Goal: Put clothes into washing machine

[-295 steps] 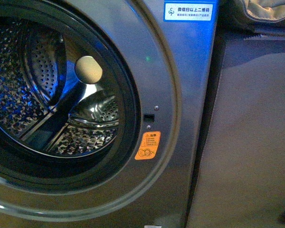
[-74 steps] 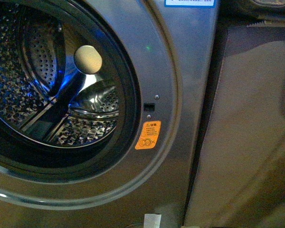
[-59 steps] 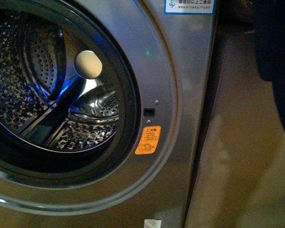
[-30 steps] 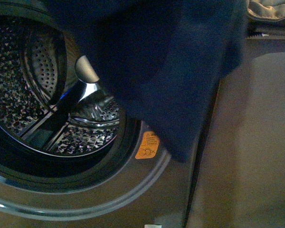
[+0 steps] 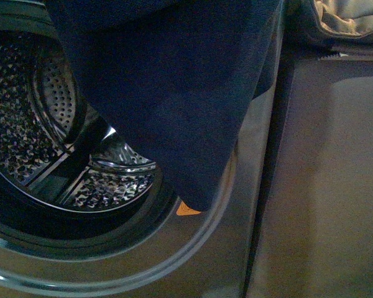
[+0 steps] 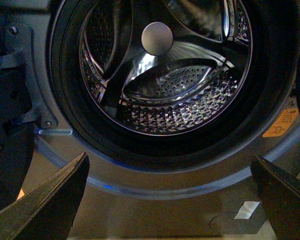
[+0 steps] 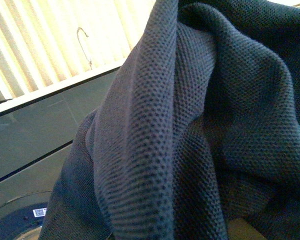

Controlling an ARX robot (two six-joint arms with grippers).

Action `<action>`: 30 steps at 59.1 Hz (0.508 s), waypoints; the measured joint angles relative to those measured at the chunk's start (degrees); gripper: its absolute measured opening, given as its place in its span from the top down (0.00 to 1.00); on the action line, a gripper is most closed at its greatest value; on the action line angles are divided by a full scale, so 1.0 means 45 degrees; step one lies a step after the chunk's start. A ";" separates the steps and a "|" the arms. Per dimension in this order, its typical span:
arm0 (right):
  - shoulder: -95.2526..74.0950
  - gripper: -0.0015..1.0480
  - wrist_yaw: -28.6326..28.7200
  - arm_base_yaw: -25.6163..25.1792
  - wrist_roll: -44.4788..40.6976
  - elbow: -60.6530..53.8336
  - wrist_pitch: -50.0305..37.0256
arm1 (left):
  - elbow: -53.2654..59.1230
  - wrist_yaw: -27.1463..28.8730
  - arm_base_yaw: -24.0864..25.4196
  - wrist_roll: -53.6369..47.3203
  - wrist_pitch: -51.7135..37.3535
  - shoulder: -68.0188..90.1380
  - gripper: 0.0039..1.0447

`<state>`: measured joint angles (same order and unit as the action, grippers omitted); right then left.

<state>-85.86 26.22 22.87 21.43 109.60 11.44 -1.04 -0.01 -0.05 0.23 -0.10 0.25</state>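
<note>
The clothes [image 5: 174,81], dark navy fabric, hang from the top of the front view over the upper right of the washing machine's [image 5: 233,205] round mouth; their lowest corner covers most of the orange sticker [image 5: 185,210]. The perforated steel drum [image 5: 43,130] shows behind them. The right wrist view is filled with folds of the same fabric [image 7: 190,125]; my right gripper is shut on it and hidden by it. In the left wrist view my left gripper [image 6: 172,200] is open and empty, low in front of the drum [image 6: 175,95] and the door rim.
A plain beige cabinet [image 5: 323,186] stands right of the washing machine, with pale bundled cloth [image 5: 351,18] on top. In the left wrist view the door hinge bracket [image 6: 25,75] and dark door edge sit beside the opening, with a white tape patch [image 6: 246,210] on the lower panel.
The clothes have come in from the upper right and moved left and down across the machine's mouth, now hiding the drum's pale knob and most of the sticker.
</note>
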 joint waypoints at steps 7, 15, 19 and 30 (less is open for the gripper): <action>0.0000 0.88 0.0000 0.0000 0.0000 0.0000 0.0000 | 0.0000 0.0000 0.0000 0.0000 0.0000 0.0000 0.06; 0.0000 0.88 -0.0024 -0.0005 0.0005 0.0000 0.0000 | -0.0340 -0.4245 0.1812 0.1015 -0.0345 0.1345 0.06; 0.0000 0.88 0.0015 0.0000 0.0000 0.0000 0.0000 | -0.0933 -0.7096 0.3716 0.1622 -0.1855 0.3055 0.06; 0.0000 0.88 0.0024 0.0000 0.0005 0.0000 0.0000 | -0.3560 -1.1035 0.6091 0.2467 -0.5736 0.6659 0.06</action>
<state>-85.86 26.33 22.87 21.45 109.60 11.44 -17.06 -49.67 27.35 11.33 -25.91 30.22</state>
